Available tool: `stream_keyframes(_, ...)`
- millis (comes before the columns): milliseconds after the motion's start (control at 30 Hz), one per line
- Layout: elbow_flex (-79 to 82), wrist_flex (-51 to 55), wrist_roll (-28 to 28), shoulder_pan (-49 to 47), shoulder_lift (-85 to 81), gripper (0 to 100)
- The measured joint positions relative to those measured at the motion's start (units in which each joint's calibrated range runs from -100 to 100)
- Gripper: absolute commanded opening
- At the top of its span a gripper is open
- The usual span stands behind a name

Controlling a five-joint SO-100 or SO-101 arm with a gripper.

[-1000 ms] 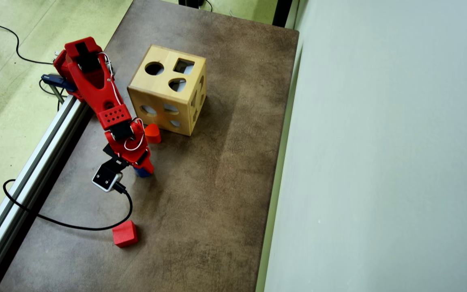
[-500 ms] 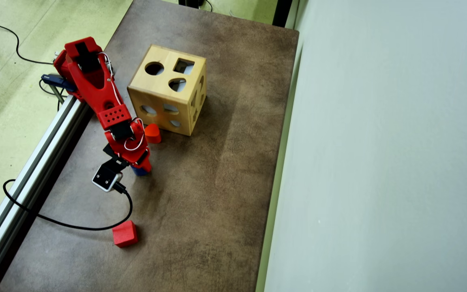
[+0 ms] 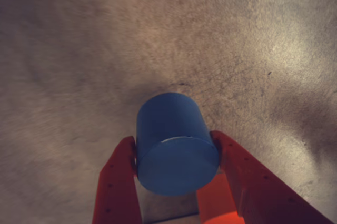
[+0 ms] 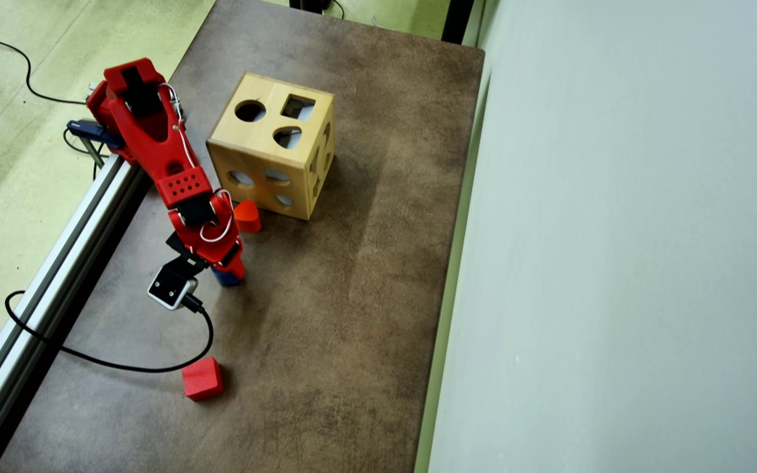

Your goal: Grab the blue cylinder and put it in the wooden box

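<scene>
In the wrist view the blue cylinder [image 3: 176,148] fills the lower middle, and my red gripper [image 3: 176,142] is shut on it, a finger pressed to each side. Its flat round end faces the camera, and it looks lifted a little off the brown table. From overhead only a sliver of the blue cylinder [image 4: 226,278] shows under the gripper [image 4: 229,273], most of it hidden by the arm. The wooden box [image 4: 272,143], a light-wood cube with round, square and rounded-triangle holes, stands up and to the right of the gripper.
An orange-red rounded block [image 4: 248,216] lies between the arm and the box. A red cube [image 4: 202,379] sits lower on the table by a black cable [image 4: 122,364]. A metal rail [image 4: 43,289] runs along the table's left edge; a pale wall [image 4: 615,263] bounds the right.
The gripper with the blue cylinder has barely moved in the overhead view. The blocks and the box have not moved.
</scene>
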Motion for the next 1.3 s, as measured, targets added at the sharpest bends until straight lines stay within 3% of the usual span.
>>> stream_keyframes(400,0.0,1.6,-0.1,-1.0,-16.5,19)
stream_keyframes(1033,0.0,31.0,-3.0,-12.8,-46.5,19)
stream_keyframes(1300,0.0,32.8,-6.6,-20.3,-47.5,19)
